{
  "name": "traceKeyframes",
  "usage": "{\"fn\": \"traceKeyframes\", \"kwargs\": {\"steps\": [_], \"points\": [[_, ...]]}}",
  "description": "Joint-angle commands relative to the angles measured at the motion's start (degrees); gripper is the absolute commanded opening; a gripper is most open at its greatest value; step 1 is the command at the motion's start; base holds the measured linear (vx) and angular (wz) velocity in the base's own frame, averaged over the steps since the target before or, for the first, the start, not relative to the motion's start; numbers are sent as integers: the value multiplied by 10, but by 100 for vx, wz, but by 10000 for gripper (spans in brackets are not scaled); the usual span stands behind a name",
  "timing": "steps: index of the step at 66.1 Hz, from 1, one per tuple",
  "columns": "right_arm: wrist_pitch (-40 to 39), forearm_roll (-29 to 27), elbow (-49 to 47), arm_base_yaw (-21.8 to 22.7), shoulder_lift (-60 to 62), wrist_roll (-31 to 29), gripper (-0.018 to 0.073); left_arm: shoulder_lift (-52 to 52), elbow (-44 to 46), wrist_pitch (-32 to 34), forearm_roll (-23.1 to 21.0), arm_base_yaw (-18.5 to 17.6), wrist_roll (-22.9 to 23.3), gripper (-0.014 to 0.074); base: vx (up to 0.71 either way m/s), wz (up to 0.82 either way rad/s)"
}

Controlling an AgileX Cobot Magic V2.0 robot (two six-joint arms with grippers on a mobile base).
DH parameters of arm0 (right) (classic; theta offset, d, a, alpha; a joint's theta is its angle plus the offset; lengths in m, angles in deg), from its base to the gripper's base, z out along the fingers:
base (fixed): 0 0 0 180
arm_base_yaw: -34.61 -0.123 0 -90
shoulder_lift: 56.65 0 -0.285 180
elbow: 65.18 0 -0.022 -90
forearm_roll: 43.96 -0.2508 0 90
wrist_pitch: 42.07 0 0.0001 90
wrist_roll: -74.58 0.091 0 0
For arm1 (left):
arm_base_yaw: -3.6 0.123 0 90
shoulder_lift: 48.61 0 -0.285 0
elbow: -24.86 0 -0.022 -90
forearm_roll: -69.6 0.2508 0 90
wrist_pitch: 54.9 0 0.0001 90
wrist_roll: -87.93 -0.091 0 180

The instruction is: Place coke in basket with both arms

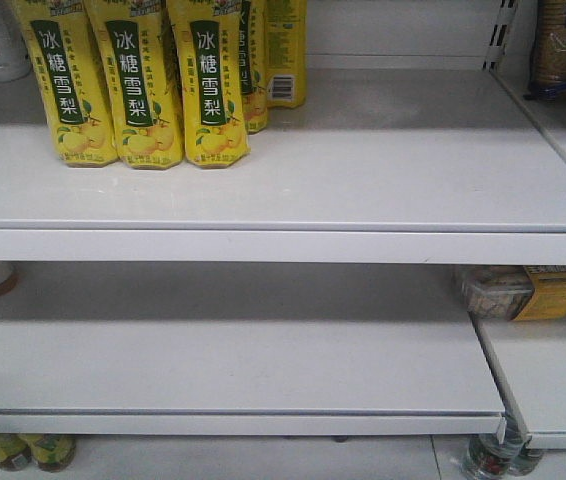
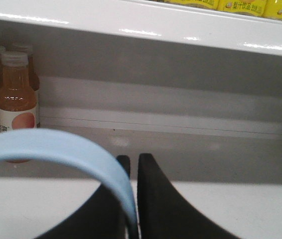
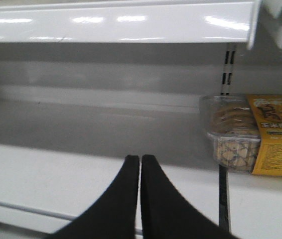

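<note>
No coke bottle shows in any view, so its whereabouts cannot be told. Of the basket only the handle [image 2: 66,154] is seen: a flat, smooth, pale blue plastic band that arches from the left edge of the left wrist view and curves down between the two black fingers of the left gripper [image 2: 131,167], which are pinched on it, the handle running through the narrow gap between them. The basket's body is out of view. Behind that gripper lies a white shelf [image 2: 206,149] with tea bottles [image 2: 15,104] at the back left, amber liquid under pale caps with white labels. In the right wrist view the right gripper [image 3: 140,164] has its tapered black fingers pressed together with only a thin slit between them and nothing held; it hangs in front of the edge of a white shelf, and a clear box of snacks [image 3: 240,134] with a yellow label sits off to the right on the adjoining shelf. The front view shows the shelving head-on: yellow pear-drink bottles [image 1: 143,90] stand in a row on the upper shelf [image 1: 363,170] at the left, the middle shelf [image 1: 223,350] is below it, and the same snack box is at its right end.
</note>
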Motion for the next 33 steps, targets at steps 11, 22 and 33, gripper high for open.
{"fn": "traceKeyframes", "kwargs": {"steps": [11,22,33], "points": [[-131,15,71,66,59,98,-5,12,-1,87,27,0,-21,-6,0,0],[-152,30,70,121,93,101,-5,12,-1,87,27,0,-21,-6,0,0],[-238,30,70,146,93,84,-5,12,-1,87,27,0,-21,-6,0,0]]}}
